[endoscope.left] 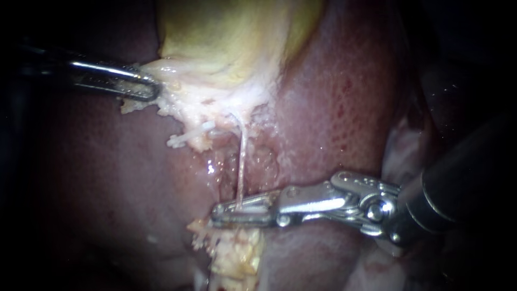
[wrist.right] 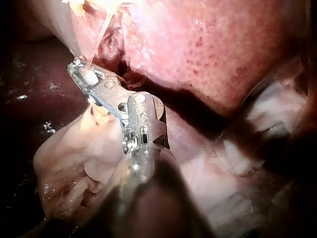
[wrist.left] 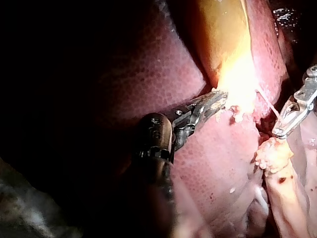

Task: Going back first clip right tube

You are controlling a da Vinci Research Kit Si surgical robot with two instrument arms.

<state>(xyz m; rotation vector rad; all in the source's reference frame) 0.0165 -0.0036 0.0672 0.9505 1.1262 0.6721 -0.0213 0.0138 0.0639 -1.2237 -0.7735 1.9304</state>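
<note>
**Right pincer at the thin tube, left pincer holding tissue**

The big, pinkish-red, wet liver [endoscope.left: 334,108] fills most of the endoscope view. The yellow-green, smooth gallbladder [endoscope.left: 226,32] lies on it at the top.

The right instrument [endoscope.left: 215,214], a shiny silver metal tool on a dark shaft, comes in from the right and reaches across the liver. Its long pincer is a little bit open, with a thin gap between the two halves.

The left instrument [endoscope.left: 153,89], a thinner silver tool on a dark shaft, comes in from the left. Its pincer is closed tight on the white, ragged tissue [endoscope.left: 199,102] that hangs at the bottom edge of the gallbladder.

A bumpy, yellowish lump of fat [endoscope.left: 237,253] sits just under the right pincer.

The thin, pale, string-like tube [endoscope.left: 241,161] runs straight down from the ragged tissue to the right pincer. Its lower end meets the pincer near the tip. How it ends there cannot be told.
</note>
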